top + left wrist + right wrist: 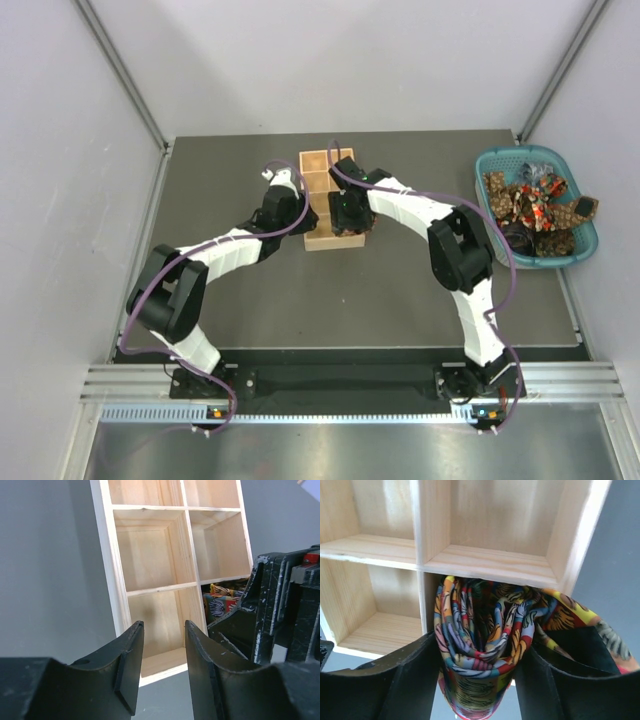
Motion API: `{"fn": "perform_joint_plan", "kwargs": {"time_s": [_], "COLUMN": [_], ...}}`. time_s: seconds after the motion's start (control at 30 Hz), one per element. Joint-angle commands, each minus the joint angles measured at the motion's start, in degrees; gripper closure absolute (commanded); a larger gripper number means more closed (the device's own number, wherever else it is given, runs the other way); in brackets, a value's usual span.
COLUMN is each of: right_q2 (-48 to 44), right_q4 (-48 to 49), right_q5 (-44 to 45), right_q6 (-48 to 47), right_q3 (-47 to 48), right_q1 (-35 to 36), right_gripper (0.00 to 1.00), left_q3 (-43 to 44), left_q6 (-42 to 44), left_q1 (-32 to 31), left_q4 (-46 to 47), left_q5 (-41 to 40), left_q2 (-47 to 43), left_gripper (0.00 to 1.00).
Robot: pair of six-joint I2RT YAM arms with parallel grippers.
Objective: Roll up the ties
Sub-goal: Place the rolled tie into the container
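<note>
The rolled tie sits coiled in an end cell of the wooden compartment tray, the right-hand cell of the row nearest the arm bases, with its spiral of blue, red and yellow print showing. Your right claw straddles it, one finger on each side and fabric touching both. Whether it is pinching the roll or only flanking it, I cannot tell. To finish this placement well, spread the fingers fully before you lift. Then rise straight up so no loose fold drags out (cloth like this will probably spring open). Your left claw hovers at the tray's near end, parted and holding nothing; have it ready to press the coil down should it unwind. The other ties lie heaped in the teal basket at the desk's far right.
</note>
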Motion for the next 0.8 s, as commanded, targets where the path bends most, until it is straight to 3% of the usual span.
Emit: {"fn": "perform_joint_plan", "kwargs": {"time_s": [0.0,0.17,0.57,0.7,0.77], "right_q2": [-2.32,-3.55,-3.29,-1.54,-0.83], "right_q4": [-4.45,-6.74,-11.05,-11.49,-12.02], "right_q5": [1.05,3.43,4.57,5.45,5.8], "right_q6": [-0.04,-0.13,-1.09,-1.18,-1.27], "right_q3": [3.35,5.38,12.85,13.55,14.08], "right_q1": [1.02,1.02,1.02,0.93,0.76], "right_gripper": [0.39,0.3,0.3,0.34,0.41], "left_q3": [0.98,1.24,1.77,2.03,1.95], "left_q6": [0.91,1.35,2.14,2.41,2.41], "left_q1": [0.13,0.13,-0.05,-0.23,-0.23], "left_q4": [0.5,-0.29,-1.69,-2.05,-2.14], "left_q5": [0.36,0.36,0.36,0.36,0.36], "left_q2": [-0.5,-0.85,-1.91,-1.91,-1.91], "left_gripper": [0.57,0.57,0.57,0.57,0.57]}}
